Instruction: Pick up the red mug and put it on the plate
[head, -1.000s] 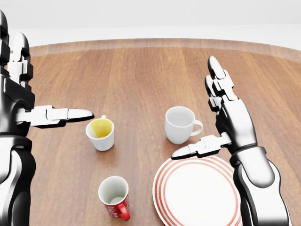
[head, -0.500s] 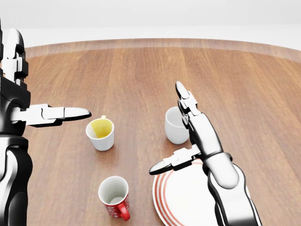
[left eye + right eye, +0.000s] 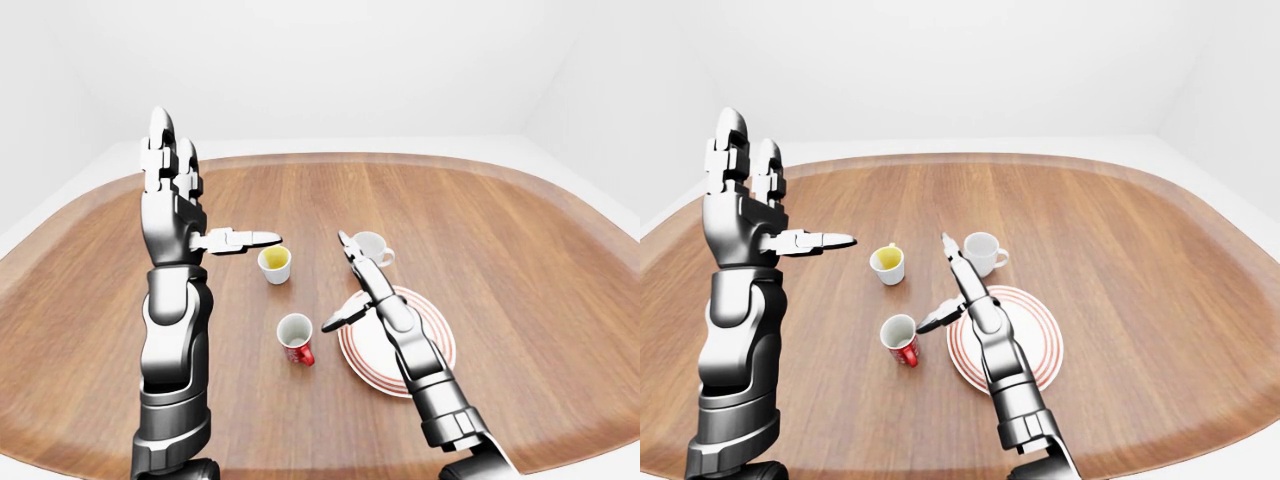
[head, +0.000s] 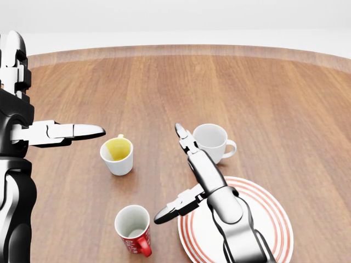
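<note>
a bare simulated room, not a real home - plain white walls (image 3: 420, 70) around one large rounded wooden table (image 3: 500, 240), set only with mugs and a plate (image 4: 274, 219).

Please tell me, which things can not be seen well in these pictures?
- Plate: in the head view the right hand and its arm cover the plate's left part; the bottom edge cuts its rim.
- Red mug: its lettering is too small to read.
- Left hand: cut off by the head view's left edge.
</note>
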